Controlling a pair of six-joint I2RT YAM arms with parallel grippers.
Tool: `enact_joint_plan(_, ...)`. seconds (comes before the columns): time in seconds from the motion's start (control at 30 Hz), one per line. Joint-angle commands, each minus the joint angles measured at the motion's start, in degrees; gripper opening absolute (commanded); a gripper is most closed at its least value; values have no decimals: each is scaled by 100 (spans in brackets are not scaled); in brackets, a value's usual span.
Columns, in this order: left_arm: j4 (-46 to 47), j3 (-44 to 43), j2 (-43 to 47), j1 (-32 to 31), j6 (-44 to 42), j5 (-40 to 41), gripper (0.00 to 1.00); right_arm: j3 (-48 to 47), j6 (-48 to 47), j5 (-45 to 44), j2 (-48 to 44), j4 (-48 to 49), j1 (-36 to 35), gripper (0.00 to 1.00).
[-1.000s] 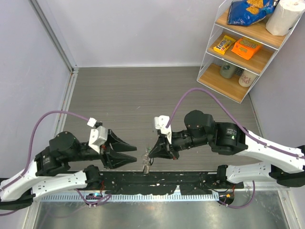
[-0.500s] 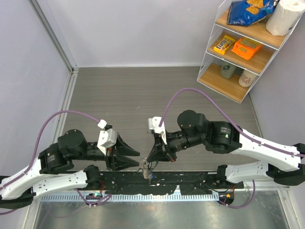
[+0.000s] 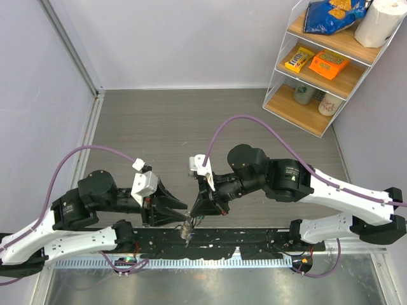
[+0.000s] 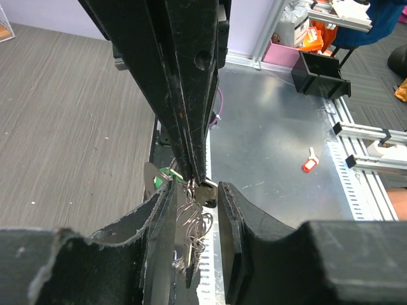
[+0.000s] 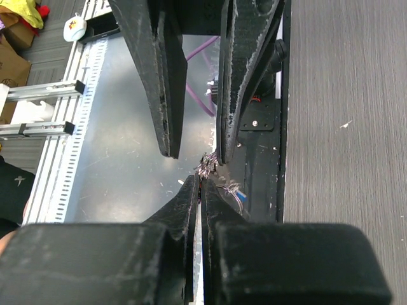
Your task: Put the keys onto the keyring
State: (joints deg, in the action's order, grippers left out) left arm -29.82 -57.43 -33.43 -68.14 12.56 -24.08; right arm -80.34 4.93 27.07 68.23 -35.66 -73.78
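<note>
Over the grey table (image 3: 159,127), the right gripper (image 5: 198,184), clenched on the keys (image 4: 205,190), has slid left. The left gripper (image 4: 196,194) has its parted jaws narrowing around the keyring (image 4: 191,225).

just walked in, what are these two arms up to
The two arms meet tip to tip over the near edge of the table. The right pincer is shut on a tangle of keyring wire and keys, one of them with a green head. The left pincer faces it with its jaws open on either side of the tangle, not gripping it. Whether any key is already on the ring cannot be told.
</note>
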Motion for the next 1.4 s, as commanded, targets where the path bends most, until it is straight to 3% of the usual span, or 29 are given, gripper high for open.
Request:
enact_joint_plan(0.0, 20, -225, -32, -15, -131, -97, 36, -395, 105, 193, -11, 358, -14, 5)
enact_joint_plan(0.53, -59, -251, -128, -15, -175, -36, 15, -466, 113, 229, 77, 367, -14, 5)
enact_joint_plan(0.97, -146, -286, -331, -15, -227, -97, 14, -457, 26, 159, 15, 384, -22, 5)
enact_joint_plan(1.13, -226, -322, -427, -7, -262, -185, 0, -448, -27, 123, -37, 393, -14, 5)
enact_joint_plan(1.37, -199, -269, -392, -7, -315, -19, 0, -343, -62, 70, -178, 542, -14, 5)
